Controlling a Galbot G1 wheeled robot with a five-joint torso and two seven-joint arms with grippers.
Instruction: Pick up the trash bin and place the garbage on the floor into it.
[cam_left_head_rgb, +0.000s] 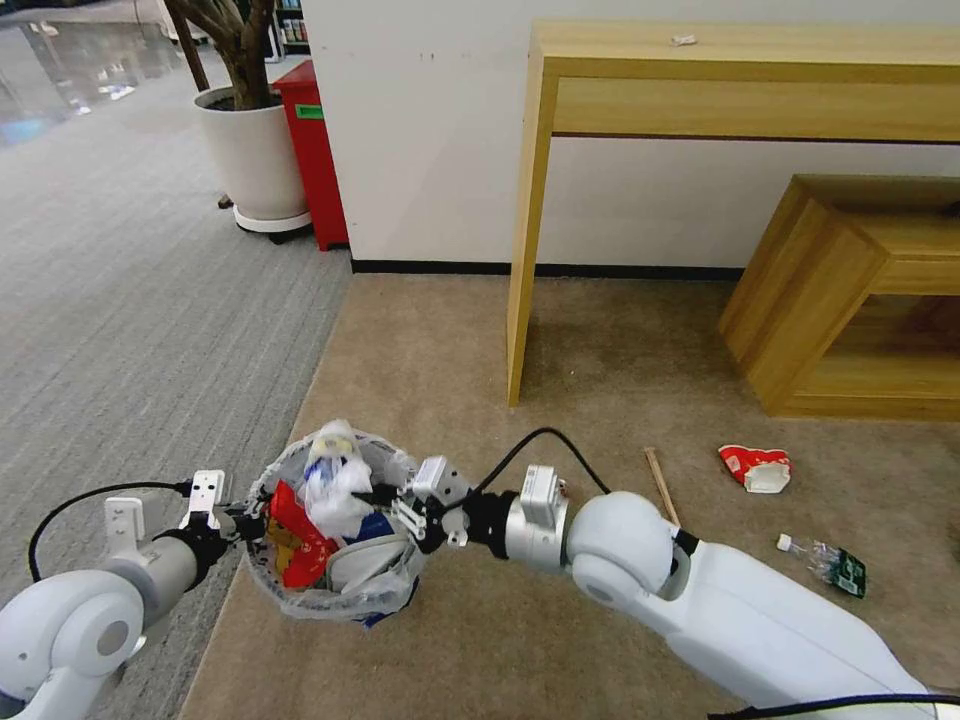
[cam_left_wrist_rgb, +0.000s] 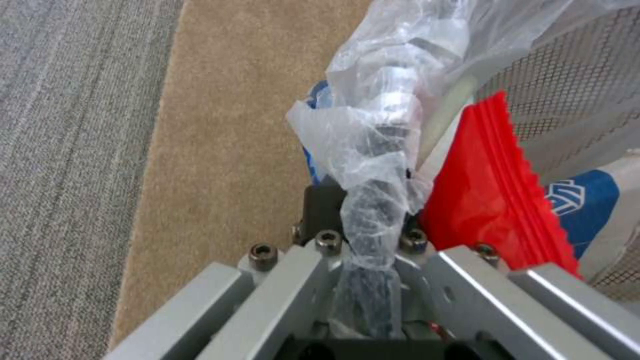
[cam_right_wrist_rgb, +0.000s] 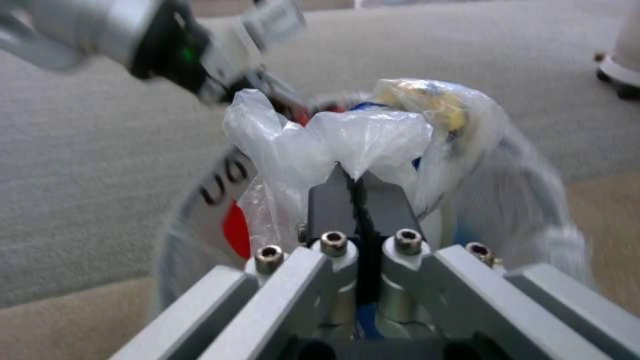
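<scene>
My left gripper (cam_left_head_rgb: 238, 520) is shut on the left rim of the trash bin (cam_left_head_rgb: 268, 478), holding it above the beige carpet. In the left wrist view its fingers (cam_left_wrist_rgb: 320, 202) pinch the bag-wrapped rim beside a red wrapper (cam_left_wrist_rgb: 490, 195) and a blue-white pack (cam_left_wrist_rgb: 579, 200). My right gripper (cam_left_head_rgb: 372, 495) reaches over the bin from the right, shut on a crumpled white wrapper (cam_left_head_rgb: 335, 490) on top of the pile; the right wrist view shows the wrapper (cam_right_wrist_rgb: 363, 132) pinched at the fingertips (cam_right_wrist_rgb: 333, 187). On the floor to the right lie a wooden stick (cam_left_head_rgb: 661, 485), a red-white paper cup (cam_left_head_rgb: 755, 468) and a clear bottle (cam_left_head_rgb: 825, 562).
A tall wooden table leg (cam_left_head_rgb: 520, 300) stands ahead, with a low wooden shelf (cam_left_head_rgb: 850, 300) to its right against the wall. A white planter (cam_left_head_rgb: 255, 150) and a red box (cam_left_head_rgb: 312, 150) stand at the far left. Grey carpet (cam_left_head_rgb: 130, 330) spreads to the left.
</scene>
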